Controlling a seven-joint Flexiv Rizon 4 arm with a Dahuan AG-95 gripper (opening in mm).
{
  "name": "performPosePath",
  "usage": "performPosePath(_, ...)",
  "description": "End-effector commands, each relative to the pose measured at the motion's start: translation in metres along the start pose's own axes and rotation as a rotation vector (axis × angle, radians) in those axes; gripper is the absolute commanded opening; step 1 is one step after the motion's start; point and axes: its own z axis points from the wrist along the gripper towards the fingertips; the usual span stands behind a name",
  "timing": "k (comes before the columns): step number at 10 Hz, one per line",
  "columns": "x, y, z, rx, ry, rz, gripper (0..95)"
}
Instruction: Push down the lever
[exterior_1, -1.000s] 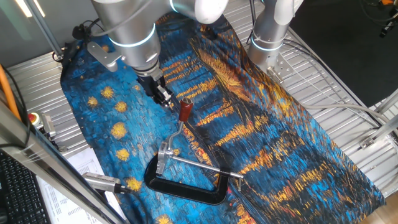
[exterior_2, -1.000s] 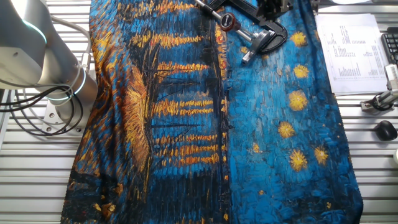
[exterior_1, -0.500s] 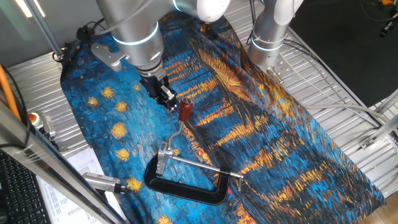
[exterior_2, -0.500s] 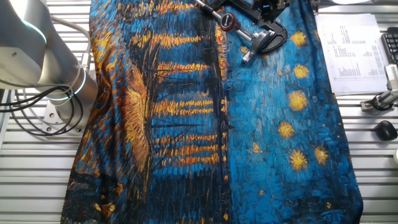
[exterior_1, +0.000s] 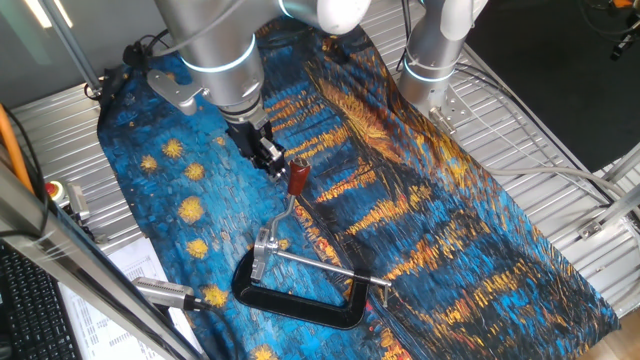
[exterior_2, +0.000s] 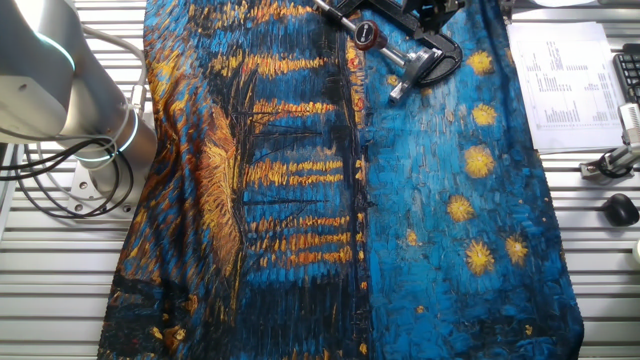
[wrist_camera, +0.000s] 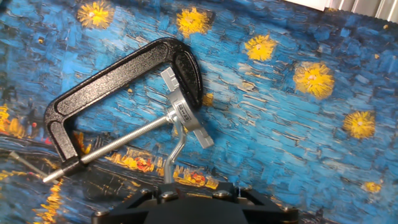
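Printed paper (exterior_2: 565, 85) at the worktop (exterior_1: 520, 130) edge carries text too small to read. Blue-and-orange starry cloth (exterior_1: 420, 200) covers the worktop. End effector (exterior_1: 270, 157) sits at the lever (exterior_1: 293, 190) knob's 10 o'clock, just beside it; its opening cannot be told. Black clamp (exterior_1: 300, 295) lies at the lever's 6 o'clock.

On the cloth (exterior_1: 420, 210) that covers the counter (exterior_1: 520, 130), the clamp frame (exterior_1: 300, 300) lies nearest the camera in one fixed view, with the rod (exterior_1: 325, 265) running across its opening to the bracket (exterior_1: 265, 250) at its left end. From the bracket the lever (exterior_1: 292, 195) rises back to its knob, and the gripper (exterior_1: 268, 155) hangs just behind and left of that knob, close beside it. Papers (exterior_2: 565, 85) lie off the cloth's edge, right of the clamp in the other fixed view
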Motion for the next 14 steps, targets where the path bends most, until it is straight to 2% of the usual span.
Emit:
performPosePath(1, 0.0006, 0.0, -0.0001, 0.007, 0.008, 0.001, 38.0)
performPosePath(3, 0.0006, 0.0, -0.0001, 0.037, 0.01, 0.007, 38.0)
performPosePath(4, 0.0006, -0.0001, -0.0002, 0.071, 0.021, 0.012, 38.0)
performPosePath(7, 0.0007, -0.0002, -0.0002, 0.076, 0.01, -0.008, 38.0)
performPosePath(10, 0.0007, -0.0002, -0.0003, 0.07, 0.012, 0.041, 38.0)
performPosePath(14, 0.0007, -0.0002, -0.0003, 0.067, 0.003, 0.019, 38.0)
